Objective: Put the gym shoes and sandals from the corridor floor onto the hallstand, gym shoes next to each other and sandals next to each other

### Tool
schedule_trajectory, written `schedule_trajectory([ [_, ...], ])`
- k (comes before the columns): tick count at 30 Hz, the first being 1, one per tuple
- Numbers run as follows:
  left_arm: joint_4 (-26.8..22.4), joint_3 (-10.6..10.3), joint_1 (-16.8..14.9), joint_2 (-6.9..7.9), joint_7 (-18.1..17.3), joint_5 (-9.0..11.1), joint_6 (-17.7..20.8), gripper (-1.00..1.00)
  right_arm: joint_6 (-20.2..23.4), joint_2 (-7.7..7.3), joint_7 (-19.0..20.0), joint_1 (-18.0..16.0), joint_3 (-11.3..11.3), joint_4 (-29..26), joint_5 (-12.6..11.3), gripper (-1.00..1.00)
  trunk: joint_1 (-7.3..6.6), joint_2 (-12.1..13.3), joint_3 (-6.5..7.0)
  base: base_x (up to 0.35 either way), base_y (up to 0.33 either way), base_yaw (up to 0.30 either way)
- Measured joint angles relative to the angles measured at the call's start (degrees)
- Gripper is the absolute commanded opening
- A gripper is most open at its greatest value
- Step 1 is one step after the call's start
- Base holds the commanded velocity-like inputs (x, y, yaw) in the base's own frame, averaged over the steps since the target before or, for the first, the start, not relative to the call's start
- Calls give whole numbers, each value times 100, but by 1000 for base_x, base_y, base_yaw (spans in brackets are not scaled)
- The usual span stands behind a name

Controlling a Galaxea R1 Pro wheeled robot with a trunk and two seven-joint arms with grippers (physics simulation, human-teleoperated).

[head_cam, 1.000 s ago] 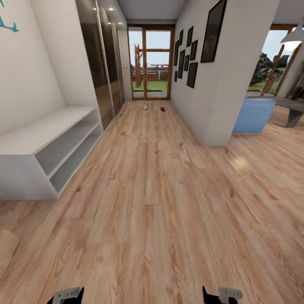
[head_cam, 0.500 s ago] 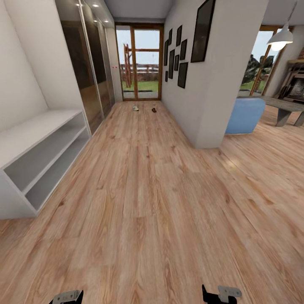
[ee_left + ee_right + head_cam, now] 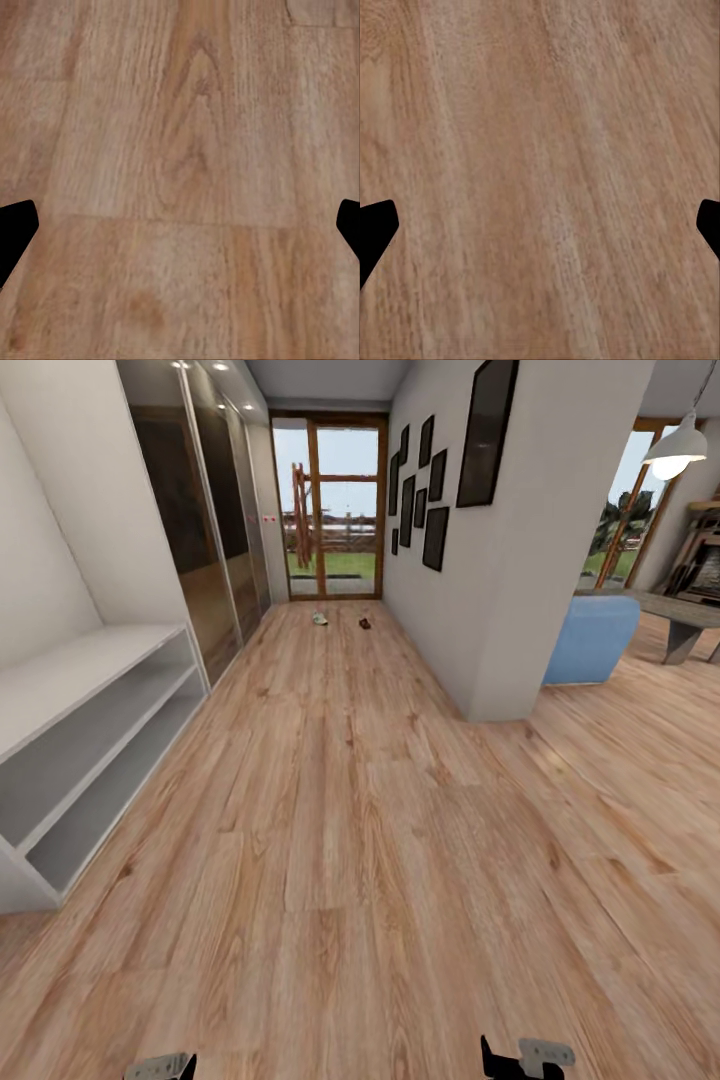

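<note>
My view has advanced down the corridor; hallstand point(image 3: 70, 690) slides leftward, shoes point(image 3: 320, 618) nearer. Both my hands point(image 3: 180, 225) point(image 3: 540, 225) gape empty.

The head camera looks down the corridor; both wrist cameras face the corridor floor point(image 3: 360, 840) closely.

Black-framed pictures point(image 3: 428, 485) hung in a cluster on the off-white wall point(image 3: 520, 560) at the right, one larger frame point(image 3: 487, 432) nearest the camera. Opposite them stood glossy mirrored wardrobe doors point(image 3: 195, 530), lit from above by small ceiling spots. At the far end, wood-framed glass doors point(image 3: 333, 510) looked out on grass and a wooden fence. Past the wall's corner — in the adjoining room — a blue armchair point(image 3: 592, 638) sat beside a grey table point(image 3: 680, 615), under a white pendant lamp point(image 3: 682, 450).
</note>
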Motion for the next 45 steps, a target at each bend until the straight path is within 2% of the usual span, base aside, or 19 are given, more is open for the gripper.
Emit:
schedule_trajectory([
  [45, 5, -1, 0, -1, 9, -10, 0, 100, 2, -6, -10, -1, -1, 18, 7, 100, 0, 0, 0, 339, 0, 0],
])
